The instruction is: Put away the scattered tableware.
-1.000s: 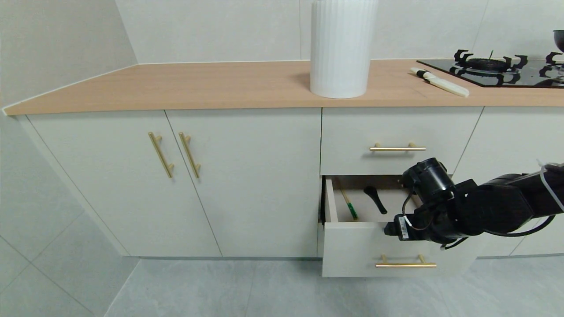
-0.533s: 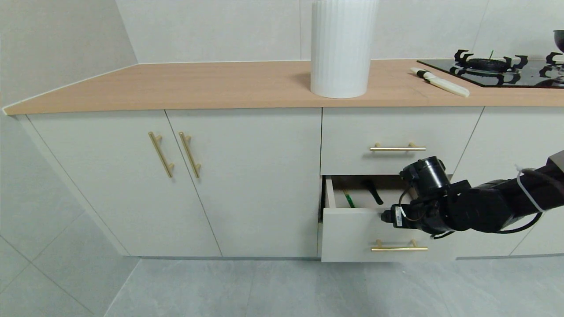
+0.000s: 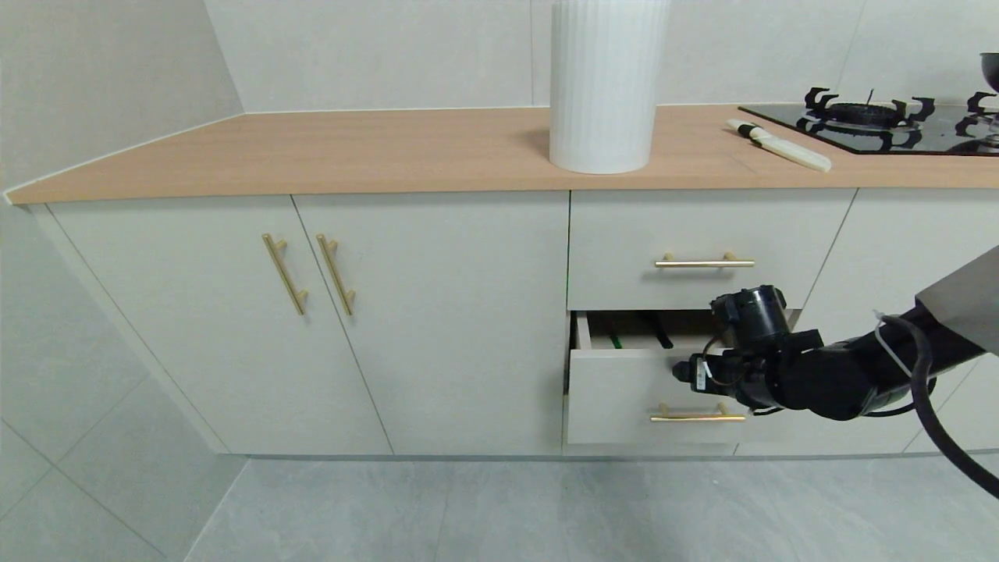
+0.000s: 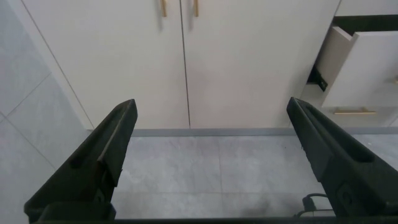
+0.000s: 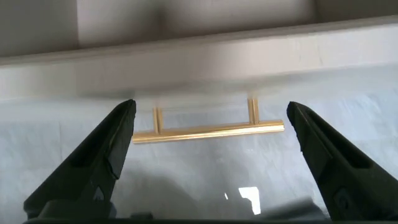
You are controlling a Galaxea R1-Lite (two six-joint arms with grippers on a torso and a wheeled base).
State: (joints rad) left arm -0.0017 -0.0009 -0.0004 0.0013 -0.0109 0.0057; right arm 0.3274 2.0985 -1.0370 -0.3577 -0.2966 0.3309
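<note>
Your left claw hangs low with both fingers spread wide and nothing between them. It faces the grey tiled floor in front of the pale double cabinet doors. Your right arm comes in from the right, stretched roughly level, with its wrist at the front of the pale lower drawer. The right claw is also wide open and holds nothing. Its fingers stand above the drawer's brass bar handle, and you cannot tell whether they touch the front panel.

On the light wooden countertop stands a tall white ribbed cylinder, upright, its inside hidden. Below it, the lower drawer is out by a narrow gap. In that gap you can make out a thin green-tipped stick and, beside it, a black utensil handle. Farther right on the countertop lies a cream knife with a dark band, just beside the black gas hob.
</note>
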